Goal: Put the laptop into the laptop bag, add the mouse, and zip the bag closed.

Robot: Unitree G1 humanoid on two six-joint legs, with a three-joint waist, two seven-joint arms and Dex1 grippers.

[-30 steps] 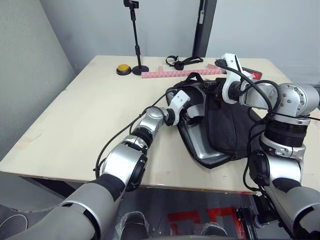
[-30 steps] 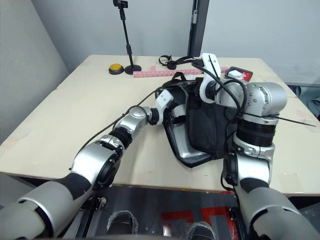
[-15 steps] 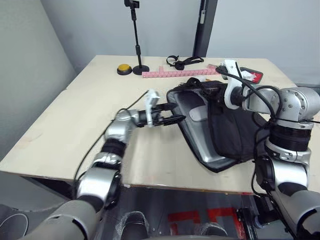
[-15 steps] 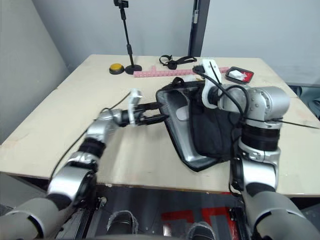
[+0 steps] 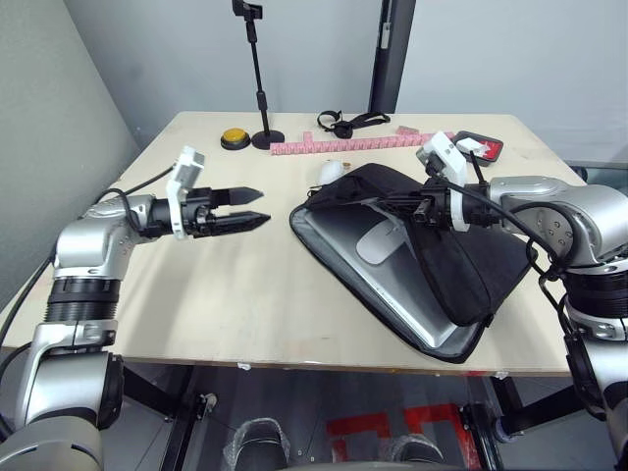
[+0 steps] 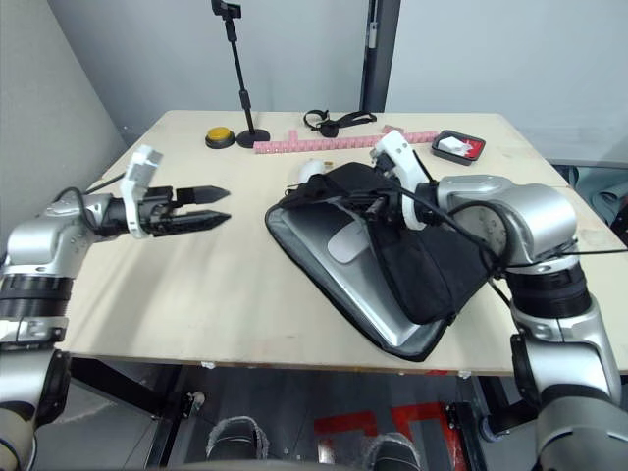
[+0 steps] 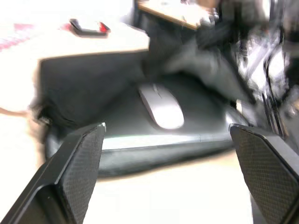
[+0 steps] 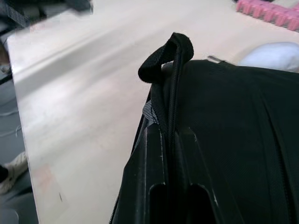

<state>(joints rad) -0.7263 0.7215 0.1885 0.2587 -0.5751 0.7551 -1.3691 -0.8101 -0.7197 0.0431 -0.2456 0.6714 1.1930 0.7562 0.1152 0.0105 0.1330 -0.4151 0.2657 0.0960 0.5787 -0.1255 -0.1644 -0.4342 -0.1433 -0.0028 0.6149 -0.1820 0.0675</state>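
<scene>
Mouse (image 5: pixel 376 241) lies on laptop (image 5: pixel 392 257) inside open laptop bag (image 5: pixel 461 267); right claw (image 5: pixel 404 205) pinches bag flap, left claw (image 5: pixel 257 206) wide, empty over counter (image 5: pixel 245 294). You risk zipper catching mouse

Left arm: bent at the elbow and reaching out over the robot's left side, forearm roughly level. The left gripper (image 5: pixel 247 207) points toward the middle, its two black fingers (image 7: pixel 74 172) parted with a clear gap between them and nothing in it. Right arm: elbow out to the right, forearm angled inward. The right gripper (image 5: pixel 405 206) has its fingers pressed together, pinching a black strap of the laptop bag (image 5: pixel 461 270), and holds it above the surface.
</scene>
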